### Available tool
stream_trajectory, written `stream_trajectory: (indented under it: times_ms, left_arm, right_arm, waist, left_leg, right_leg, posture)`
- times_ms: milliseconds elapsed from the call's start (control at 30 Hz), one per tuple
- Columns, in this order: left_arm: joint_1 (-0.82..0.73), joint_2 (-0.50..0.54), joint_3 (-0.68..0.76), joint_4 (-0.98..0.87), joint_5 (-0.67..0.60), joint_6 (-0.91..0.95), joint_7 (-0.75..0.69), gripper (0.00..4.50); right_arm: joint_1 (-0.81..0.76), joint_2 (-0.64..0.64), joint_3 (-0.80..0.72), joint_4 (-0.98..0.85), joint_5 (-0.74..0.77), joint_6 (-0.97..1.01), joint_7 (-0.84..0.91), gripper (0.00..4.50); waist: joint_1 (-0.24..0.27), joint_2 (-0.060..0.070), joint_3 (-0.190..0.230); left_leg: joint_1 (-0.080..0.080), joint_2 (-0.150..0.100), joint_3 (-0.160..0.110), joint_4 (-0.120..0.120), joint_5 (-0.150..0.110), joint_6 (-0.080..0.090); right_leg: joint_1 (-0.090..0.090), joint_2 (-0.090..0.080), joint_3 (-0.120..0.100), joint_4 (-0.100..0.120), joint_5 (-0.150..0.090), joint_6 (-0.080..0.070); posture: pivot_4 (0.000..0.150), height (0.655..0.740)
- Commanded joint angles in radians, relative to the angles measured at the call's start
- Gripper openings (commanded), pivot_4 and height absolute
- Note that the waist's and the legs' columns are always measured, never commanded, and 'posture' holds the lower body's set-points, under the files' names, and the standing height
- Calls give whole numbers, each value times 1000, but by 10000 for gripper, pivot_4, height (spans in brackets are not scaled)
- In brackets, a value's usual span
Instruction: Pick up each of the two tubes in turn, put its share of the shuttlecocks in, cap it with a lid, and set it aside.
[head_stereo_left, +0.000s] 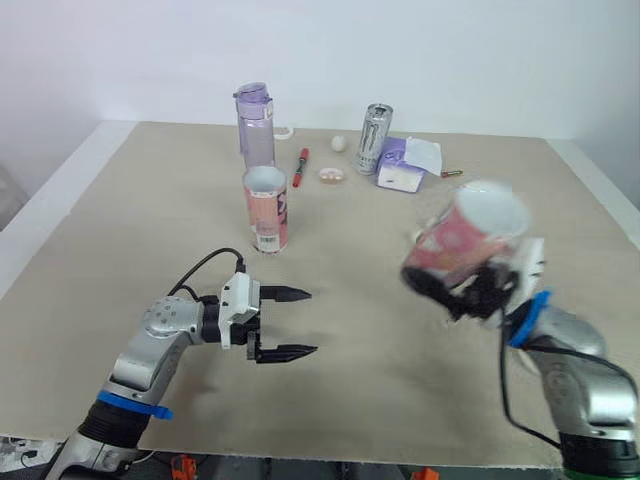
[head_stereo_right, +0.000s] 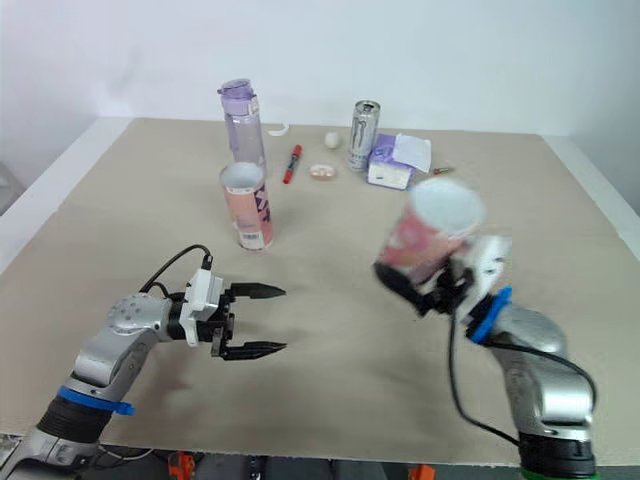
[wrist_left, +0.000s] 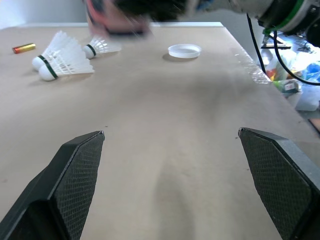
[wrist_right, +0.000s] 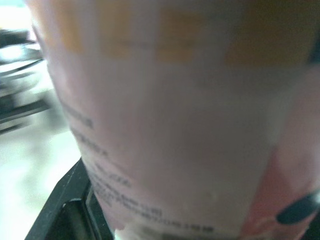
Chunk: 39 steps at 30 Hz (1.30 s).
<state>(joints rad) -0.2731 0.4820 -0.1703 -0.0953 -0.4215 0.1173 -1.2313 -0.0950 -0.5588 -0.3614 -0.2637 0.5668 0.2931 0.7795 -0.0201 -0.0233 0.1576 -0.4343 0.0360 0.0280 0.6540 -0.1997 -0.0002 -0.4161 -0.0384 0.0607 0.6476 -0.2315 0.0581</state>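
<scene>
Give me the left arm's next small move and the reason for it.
Probably send the open, empty left gripper forward to the shuttlecocks lying on the table ahead and close on one: the right gripper holds a tube lifted, lid on, seemingly ready for setting aside.

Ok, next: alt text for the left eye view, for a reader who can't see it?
The right gripper holds a pink-and-white tube tilted above a beige table. The left gripper hovers open, holding nothing; a second tube stands upright farther back, near a purple bottle, a can and a tissue pack.
</scene>
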Motion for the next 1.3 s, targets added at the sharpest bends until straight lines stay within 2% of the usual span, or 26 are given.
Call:
stream_trajectory:
  times_ms: [33,233,600,767,900,1000,1033,1300]
  left_arm:
    - [-3,-11,-9,-58,-35,21,-4,45000]
    - [5,-37,-22,-116,-46,27,27,45000]
    - [9,-57,-30,-151,-28,38,75,45000]
    - [9,-47,-30,-156,-20,42,84,45000]
    - [11,-40,-32,-161,-23,44,88,45000]
    - [8,-36,-33,-159,-23,44,92,45000]
    - [9,-34,-33,-159,-23,44,92,45000]
    - [17,-27,-39,-158,-22,42,88,45000]
  right_arm:
    - [-7,-29,-217,133,4,-36,-140,34965]
    - [-32,-100,-368,472,-72,-128,-270,34965]
    - [-185,-227,-319,1015,-196,-307,-300,34965]
    - [-269,-268,-295,1181,-209,-356,-301,34965]
    - [-288,-276,-272,1235,-215,-371,-284,34965]
    - [-279,-269,-272,1245,-210,-373,-287,44003]
    - [-271,-265,-271,1236,-209,-372,-285,44649]
    - [-146,-224,-287,1083,-181,-331,-293,44649]
  waist:
    - [0,0,0]
    - [-1,1,0]
    - [-16,4,-1]
    - [-26,4,0]
    - [-26,3,0]
    - [-26,3,0]
    - [-26,3,0]
    - [-26,3,0]
  left_leg:
    - [0,0,0,0,0,0]
    - [3,-3,2,-1,0,0]
    - [12,-6,8,-2,0,1]
    - [12,-7,9,-2,0,1]
    - [12,-7,9,-3,0,1]
    - [12,-7,9,-3,0,1]
    - [12,-8,9,-3,0,1]
    - [12,-8,9,-3,0,1]
  right_leg:
    - [0,0,0,0,0,0]
    - [3,-2,5,0,-1,0]
    - [9,-1,15,0,-1,4]
    - [9,-1,19,-1,-2,6]
    - [9,-1,19,-1,-3,7]
    - [9,-1,20,-2,-3,8]
    - [9,-1,20,-2,-3,8]
    - [9,0,21,-2,-3,8]
  posture:
    - [1500,7400]
    - [1500,7400]
    - [1500,7400]
    - [1500,7400]
    - [1500,7400]
    - [1500,7400]
    - [1500,7400]
    - [1500,7400]
